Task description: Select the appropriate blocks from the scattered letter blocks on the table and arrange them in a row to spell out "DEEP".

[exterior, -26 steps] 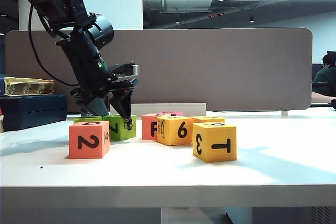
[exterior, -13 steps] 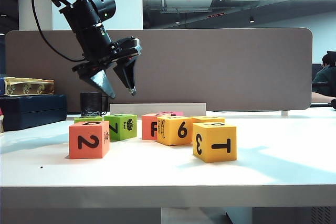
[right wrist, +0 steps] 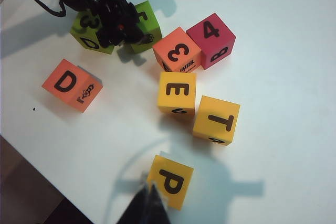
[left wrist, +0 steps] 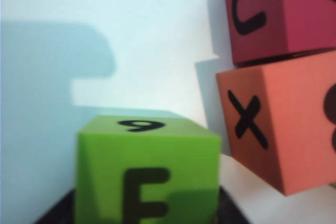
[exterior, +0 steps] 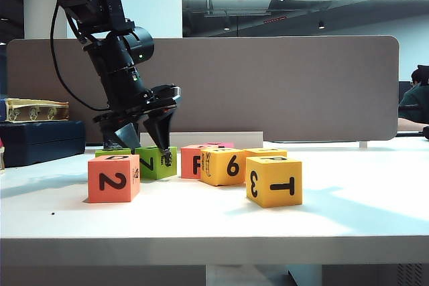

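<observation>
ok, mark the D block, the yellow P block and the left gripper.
D block [right wrist: 66,83]: right wrist view, top face on the letter D.
Yellow P block [right wrist: 170,181]: right wrist view, top face on the P.
Left gripper [exterior: 146,153]: exterior view, between the fingertips, open.

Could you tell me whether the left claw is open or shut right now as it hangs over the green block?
Open. The left claw has its two fingers spread apart, straddling the green block, not yet closed on it.

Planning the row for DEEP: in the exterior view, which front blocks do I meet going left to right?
Salmon 2 block → green 7 block, under the left gripper → salmon F block → yellow 6 block → yellow 3/T block.
</observation>
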